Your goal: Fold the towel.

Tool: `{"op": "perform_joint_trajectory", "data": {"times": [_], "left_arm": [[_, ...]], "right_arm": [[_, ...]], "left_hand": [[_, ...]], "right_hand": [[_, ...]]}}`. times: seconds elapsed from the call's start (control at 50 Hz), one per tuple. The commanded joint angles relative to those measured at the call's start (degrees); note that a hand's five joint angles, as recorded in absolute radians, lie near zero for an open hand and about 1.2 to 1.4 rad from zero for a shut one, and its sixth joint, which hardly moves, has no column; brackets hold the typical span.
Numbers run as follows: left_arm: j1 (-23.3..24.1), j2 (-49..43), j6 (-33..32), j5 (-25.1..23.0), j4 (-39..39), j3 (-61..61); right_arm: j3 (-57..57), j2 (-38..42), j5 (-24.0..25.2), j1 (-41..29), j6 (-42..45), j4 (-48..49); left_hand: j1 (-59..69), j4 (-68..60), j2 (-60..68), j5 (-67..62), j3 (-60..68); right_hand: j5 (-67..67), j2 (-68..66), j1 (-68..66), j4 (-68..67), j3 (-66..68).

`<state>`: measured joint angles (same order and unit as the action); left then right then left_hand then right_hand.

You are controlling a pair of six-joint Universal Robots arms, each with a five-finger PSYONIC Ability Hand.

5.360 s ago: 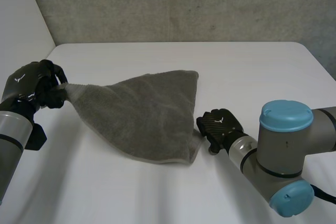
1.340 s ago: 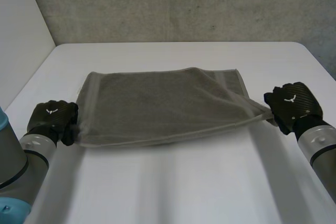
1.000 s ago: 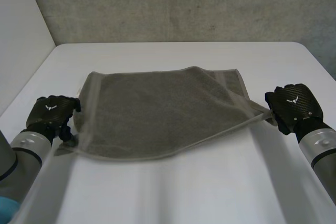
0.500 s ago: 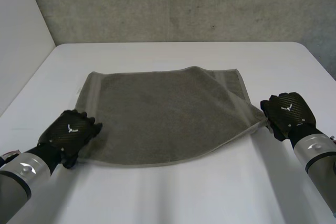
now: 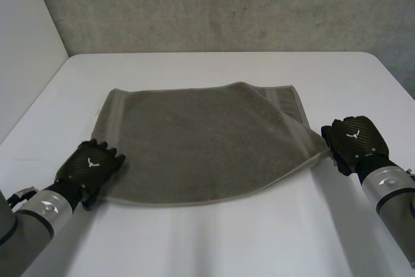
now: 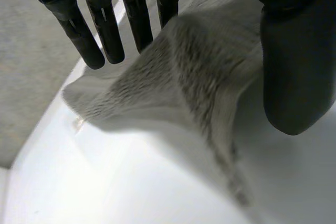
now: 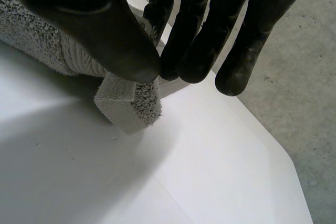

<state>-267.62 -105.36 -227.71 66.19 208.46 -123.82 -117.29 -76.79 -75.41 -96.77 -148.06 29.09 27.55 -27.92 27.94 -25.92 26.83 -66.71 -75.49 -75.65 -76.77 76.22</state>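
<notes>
Lying spread on the white table is one grey towel, its long axis running from left to right, between two black hands. The left hand sits at the towel's near left corner. Its fingers are straight and the thumb stands apart, with the cloth humped loose between them, ungrasped. The right hand is at the near right corner, thumb and fingers pinching the corner tip, which is drawn out toward it.

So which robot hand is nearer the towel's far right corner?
Right. The right robot hand pinches the towel at the adjacent corner; the left robot hand is diagonally opposite.
</notes>
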Motion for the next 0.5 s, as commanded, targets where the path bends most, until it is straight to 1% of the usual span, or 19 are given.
{"op": "perform_joint_trajectory", "data": {"times": [0.02, 0.12, 0.14, 0.18, 0.22, 0.24, 0.28, 0.3, 0.32, 0.34, 0.38, 0.4, 0.42, 0.5], "left_arm": [[0.96, -2.48, 3.5, 5.27, 7.67, 0.68], [0.87, -1.87, 8.23, 5.88, 9.07, 0.95], [0.87, -1.86, 8.24, 5.88, 9.07, 0.95], [0.87, -1.42, 9.56, 5.88, 9.07, 0.95], [0.69, 0.58, 12.8, 5.71, 8.9, 0.68], [0.69, 0.6, 12.81, 5.71, 8.9, 0.68], [0.52, 2.26, 16.05, 5.35, 8.46, 0.42], [0.52, 2.27, 16.07, 5.35, 8.46, 0.42], [0.43, 2.7, 17.72, 5.35, 8.28, 0.51], [0.43, 2.71, 17.74, 5.35, 8.28, 0.51], [0.34, 3.67, 20.36, 4.83, 8.11, 0.59], [0.34, 3.67, 20.37, 4.83, 8.11, 0.59], [0.34, 4.28, 21.07, 4.13, 7.93, 0.51], [0.25, 6.65, 21.43, 1.49, 6.09, 0.24]], "right_arm": [[0.04, 0.06, 0.0, 0.0, -0.03, 0.0], [0.04, 0.06, -0.09, 0.0, 0.06, 0.0], [0.04, 0.06, -0.09, 0.0, 0.06, 0.0], [0.04, 0.06, -0.09, 0.09, 0.06, 0.0], [0.04, 0.06, -0.09, 0.09, 0.14, 0.0], [0.04, 0.06, -0.09, 0.09, 0.14, 0.0], [0.04, 0.06, -0.09, 0.18, 0.14, 0.0], [0.04, 0.06, -0.09, 0.18, 0.14, 0.0], [0.13, 0.06, -0.09, 0.18, 0.23, 0.0], [0.13, 0.06, -0.09, 0.18, 0.23, 0.0], [0.22, 0.06, -0.26, 0.35, 0.15, 0.0], [0.31, -0.03, -0.35, 0.44, 0.14, 0.0], [0.31, -0.03, -0.35, 0.44, 0.14, 0.0], [0.75, -0.29, -1.05, 0.53, 0.23, -0.09]], "left_hand": [[-3.21, 3.57, -3.6, 11.58, -2.49], [-2.37, 2.73, -2.76, 10.74, -1.65], [-2.37, 2.73, -2.76, 10.74, -1.64], [-1.36, 1.72, -1.75, 9.73, -0.64], [1.66, -1.3, 1.27, 6.71, 2.38], [1.67, -1.31, 1.28, 6.7, 2.39], [8.52, -8.16, 8.13, -0.15, 9.24], [8.57, -8.2, 8.18, -0.2, 9.29], [13.89, -13.53, 13.51, -5.52, 14.62], [13.95, -13.59, 13.56, -5.58, 14.67], [26.67, -26.31, 26.28, -18.3, 27.39], [26.73, -26.37, 26.34, -18.36, 27.46], [30.56, -30.2, 30.17, -22.19, 31.29], [36.29, -35.93, 35.9, -27.92, 37.02]], "right_hand": [[-3.29, -4.51, -4.35, -3.23, 3.78], [-3.29, -4.51, -4.35, -3.23, 3.78], [-3.29, -4.51, -4.35, -3.23, 3.78], [-3.29, -4.51, -4.35, -3.23, 3.78], [-3.29, -4.51, -4.35, -3.23, 3.78], [-3.29, -4.51, -4.35, -3.23, 3.78], [-3.29, -4.51, -4.35, -3.23, 3.78], [-3.29, -4.51, -4.35, -3.23, 3.78], [-3.29, -4.51, -4.35, -3.23, 3.78], [-3.29, -4.51, -4.35, -3.23, 3.78], [-3.29, -4.51, -4.35, -3.23, 3.78], [-3.29, -4.51, -4.35, -3.23, 3.78], [-3.29, -4.51, -4.35, -3.23, 3.78], [-3.29, -4.51, -4.35, -3.23, 3.78]]}}
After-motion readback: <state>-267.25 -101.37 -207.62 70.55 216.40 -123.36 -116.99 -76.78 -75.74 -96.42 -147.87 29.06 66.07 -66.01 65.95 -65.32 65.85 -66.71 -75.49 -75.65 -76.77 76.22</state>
